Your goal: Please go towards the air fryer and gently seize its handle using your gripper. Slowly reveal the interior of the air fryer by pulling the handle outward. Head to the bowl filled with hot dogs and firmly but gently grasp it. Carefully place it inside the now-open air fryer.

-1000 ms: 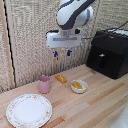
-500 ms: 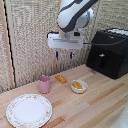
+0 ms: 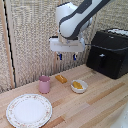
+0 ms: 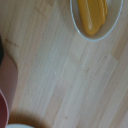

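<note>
The air fryer [image 3: 109,52] stands at the exterior view's right, a glossy black box with its drawer shut and the stubby handle [image 3: 101,61] on the front face. The small white bowl [image 3: 79,90] sits on the wooden table left of it, holding orange-yellow hot dogs [image 3: 77,85]. My gripper [image 3: 67,56] hangs above the table, up and left of the bowl, open, with nothing between its blue tips. In the wrist view the bowl [image 4: 76,24] and hot dogs [image 4: 93,15] show near one corner; a dark fingertip shows at the left edge.
An orange block [image 3: 61,78] lies just left of the bowl. A pink cup [image 3: 44,84] stands further left, also in the wrist view [image 4: 6,95]. A large floral-rimmed plate [image 3: 29,110] lies near the front. A woven screen backs the table.
The gripper has dropped slightly and drifted a little toward the exterior view's right. The bowl, cup, plate and air fryer have not moved.
</note>
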